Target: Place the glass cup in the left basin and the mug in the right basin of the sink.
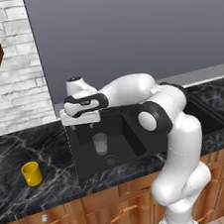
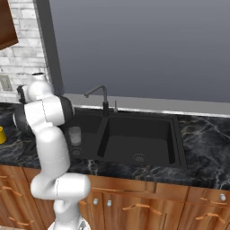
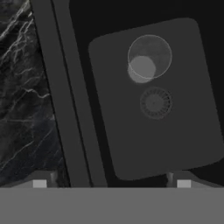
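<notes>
- The small clear greyish glass cup (image 1: 100, 143) stands upright on the floor of the left basin (image 1: 87, 154) of the black double-bowl sink (image 2: 179, 146), just beside the round drain (image 1: 110, 159).
- The 2-finger gripper (image 1: 84, 126) hangs above that basin, directly over its left part; the glass cup sits below it and slightly to its right, apart from it.
- In the hand view, the glass cup (image 3: 148, 58) lies well ahead of the 2 dark fingertips (image 3: 39, 183), between their lines but nearer the right one, touching neither.
- The fingers are spread wide and hold nothing.
- The small bright yellow mug (image 1: 31, 173) with a side handle stands upright on the black marbled counter (image 1: 18, 146), well left of the sink and the gripper.
- The right basin (image 2: 139, 139) lies beyond the black divider (image 2: 101, 134), with its own round drain.
- A thin dark faucet (image 2: 102, 96) rises behind the divider.
</notes>
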Tool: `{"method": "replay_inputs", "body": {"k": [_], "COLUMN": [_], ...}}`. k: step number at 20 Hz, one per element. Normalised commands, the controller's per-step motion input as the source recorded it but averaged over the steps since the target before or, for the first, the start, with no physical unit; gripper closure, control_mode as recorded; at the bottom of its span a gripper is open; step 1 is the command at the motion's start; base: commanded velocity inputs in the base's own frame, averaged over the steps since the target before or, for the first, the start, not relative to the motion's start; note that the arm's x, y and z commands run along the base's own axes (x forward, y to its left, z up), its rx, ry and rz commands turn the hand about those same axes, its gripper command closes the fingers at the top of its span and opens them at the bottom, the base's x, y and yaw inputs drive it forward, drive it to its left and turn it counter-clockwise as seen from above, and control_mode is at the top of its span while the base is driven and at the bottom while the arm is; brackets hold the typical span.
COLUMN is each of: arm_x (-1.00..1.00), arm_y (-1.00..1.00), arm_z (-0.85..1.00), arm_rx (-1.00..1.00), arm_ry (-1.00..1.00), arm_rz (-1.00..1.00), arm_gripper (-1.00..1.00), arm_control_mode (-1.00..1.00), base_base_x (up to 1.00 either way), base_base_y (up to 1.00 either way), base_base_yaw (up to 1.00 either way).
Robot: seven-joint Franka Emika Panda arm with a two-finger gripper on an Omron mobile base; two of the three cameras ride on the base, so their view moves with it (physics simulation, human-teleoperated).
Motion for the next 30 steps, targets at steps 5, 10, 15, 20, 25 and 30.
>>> {"method": "replay_inputs", "body": {"k": [5, 10, 15, 20, 25, 30], "arm_x": [-0.54, -0.45, -0.47, -0.37, -0.15, -0.10], "arm_y": [0.53, 0.46, 0.50, 0.56, 0.54, 0.38], "arm_z": [0.28, 0.28, 0.01, -0.17, -0.03, -0.08], "arm_rx": [0.09, 0.07, 0.02, -0.03, -0.01, 0.00], "arm_ry": [0.00, 0.01, 0.00, 0.00, 0.01, 0.01], "arm_rz": [0.18, 0.24, 0.30, 0.24, 0.11, -0.01], "arm_gripper": [-1.00, -1.00, -1.00, -1.00, -1.00, -1.00], "arm_control_mode": [-1.00, -1.00, -1.00, -1.00, -1.00, -1.00], "base_base_x": [0.00, 0.00, 0.00, 0.00, 0.00, 0.00], "base_base_y": [0.00, 0.00, 0.00, 0.00, 0.00, 0.00], "base_base_yaw": [0.00, 0.00, 0.00, 0.00, 0.00, 0.00]}}
